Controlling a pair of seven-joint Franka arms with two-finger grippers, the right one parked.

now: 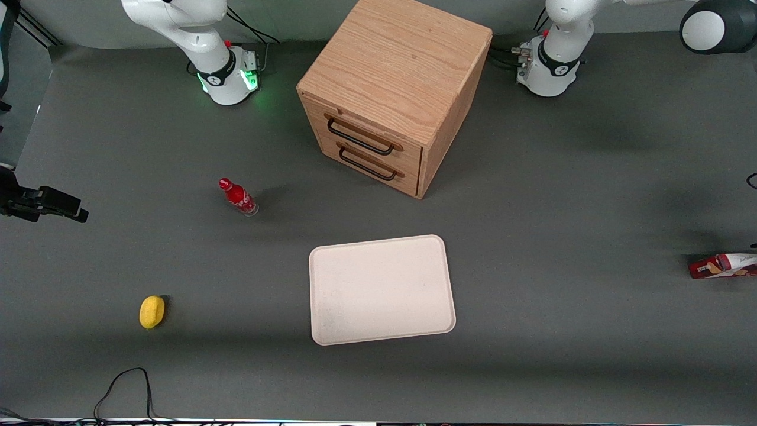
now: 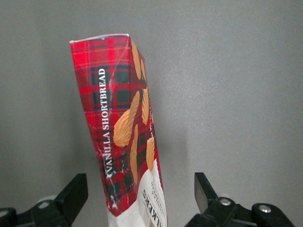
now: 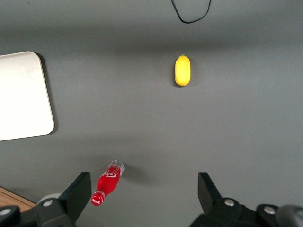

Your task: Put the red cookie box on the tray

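Tool (image 2: 141, 201) of the left arm is seen spread wide, nothing being gripped, with the red cookie box (image 2: 124, 137) lying between its two fingers (image 2: 71, 194) but touched by neither. The long axis of the box runs away from the tool, a little tilted. The box is found on the desk (image 1: 562, 236), well apart from the tray (image 1: 381, 289), toward the working arm's end. One box and one tray are counted.
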